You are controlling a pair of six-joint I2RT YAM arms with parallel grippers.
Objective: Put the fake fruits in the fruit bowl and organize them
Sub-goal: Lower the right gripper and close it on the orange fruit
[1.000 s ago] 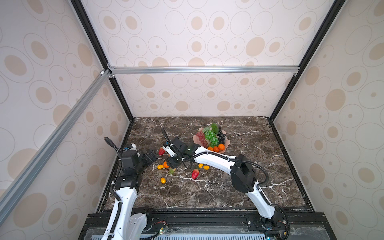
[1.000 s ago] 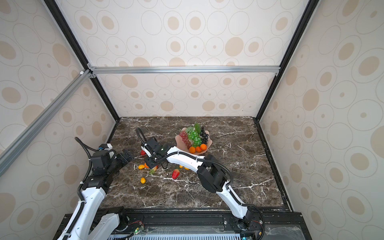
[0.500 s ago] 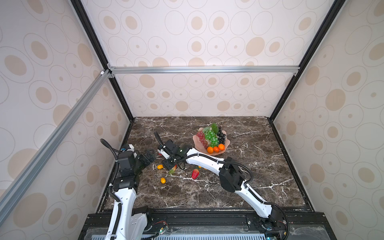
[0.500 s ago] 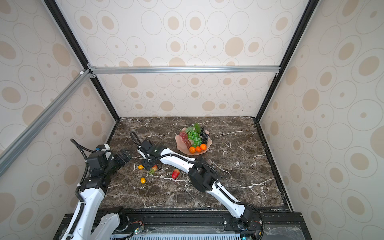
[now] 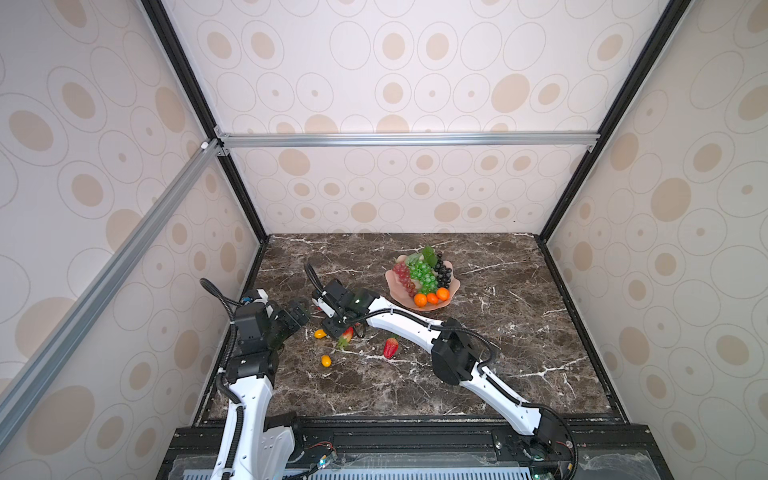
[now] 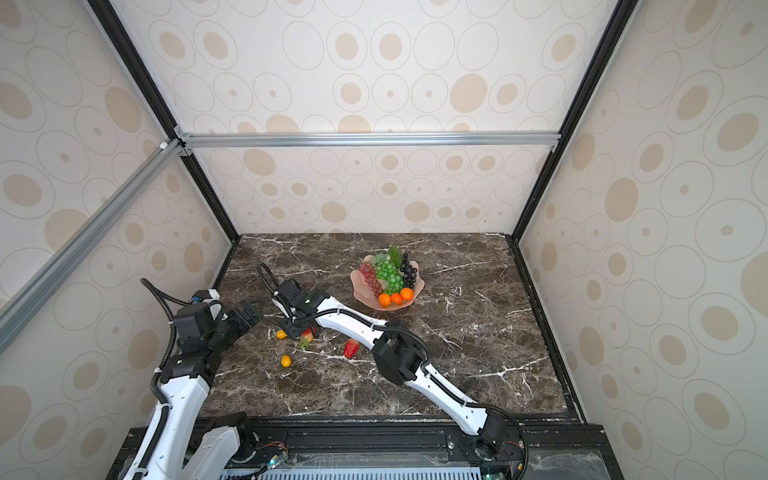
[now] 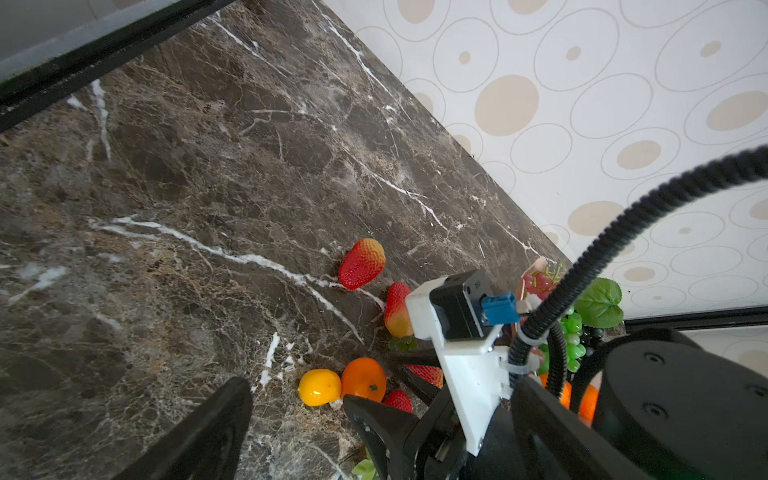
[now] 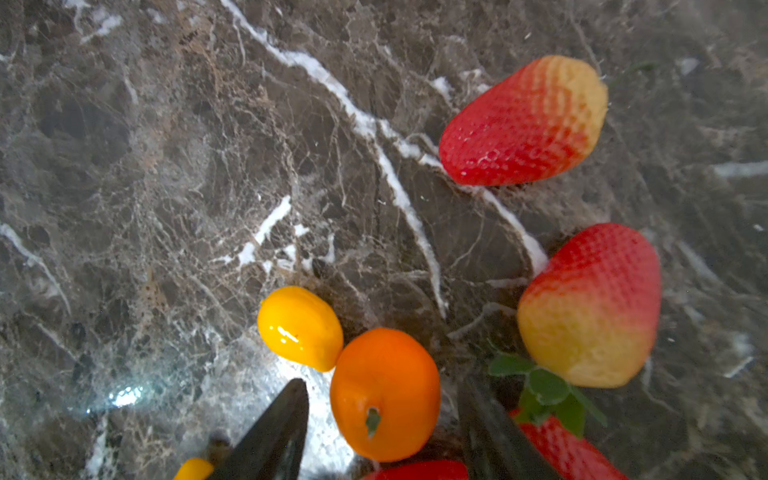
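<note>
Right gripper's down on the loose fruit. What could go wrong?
The right gripper straddles the tangerine; the yellow oval touches it, so closing may knock the oval away. The strawberry leaves beside one finger could get pinched. The left gripper, open, sits near the right arm: collision risk.

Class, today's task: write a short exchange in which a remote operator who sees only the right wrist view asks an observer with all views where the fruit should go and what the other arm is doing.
Operator: I cannot see a destination from here. Where is it?
Observer: The fruit bowl stands further back on the table, behind and to the right of the strawberry that lies apart from the rest, in both top views.
Operator: And the other arm?
Observer: The left gripper hangs open and empty near the table's left edge.
</note>
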